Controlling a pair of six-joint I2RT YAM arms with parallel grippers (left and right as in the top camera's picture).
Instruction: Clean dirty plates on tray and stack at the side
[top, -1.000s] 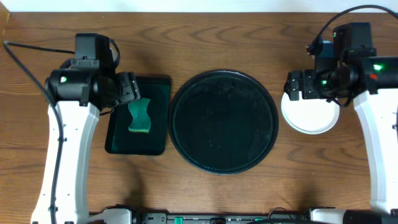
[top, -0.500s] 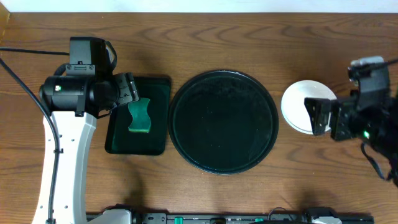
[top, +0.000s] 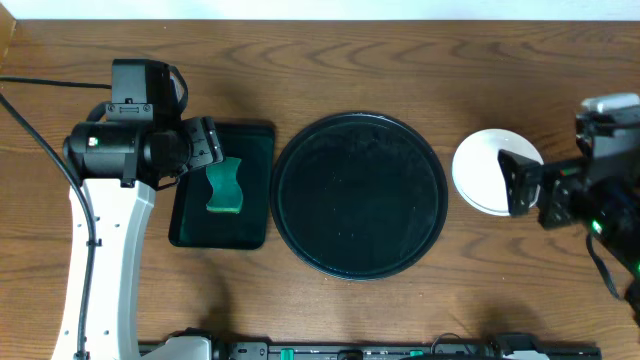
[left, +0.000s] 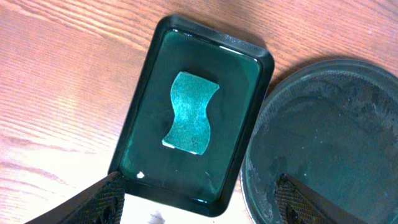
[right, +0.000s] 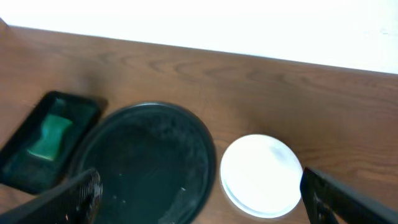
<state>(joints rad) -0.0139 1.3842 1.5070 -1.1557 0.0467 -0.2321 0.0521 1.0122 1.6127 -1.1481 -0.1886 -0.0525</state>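
The white plates (top: 482, 172) sit stacked on the wood to the right of the large round black tray (top: 360, 195), which holds no plates. The stack also shows in the right wrist view (right: 261, 175) beside the tray (right: 146, 165). My right gripper (top: 520, 185) is open and empty, raised at the stack's right edge. My left gripper (top: 205, 142) is open and empty over the upper left of the small rectangular tray, with the round tray (left: 329, 137) to its right in the left wrist view.
A small rectangular black tray (top: 255, 190) holding a teal-green sponge (top: 225, 187) lies left of the round tray; both show in the left wrist view (left: 252, 118) (left: 191, 112). The table's far edge runs along the top.
My right arm pulled back from the plate stack toward the near right and rose, leaving the plates on the table. The left arm shifted slightly, then stayed still.
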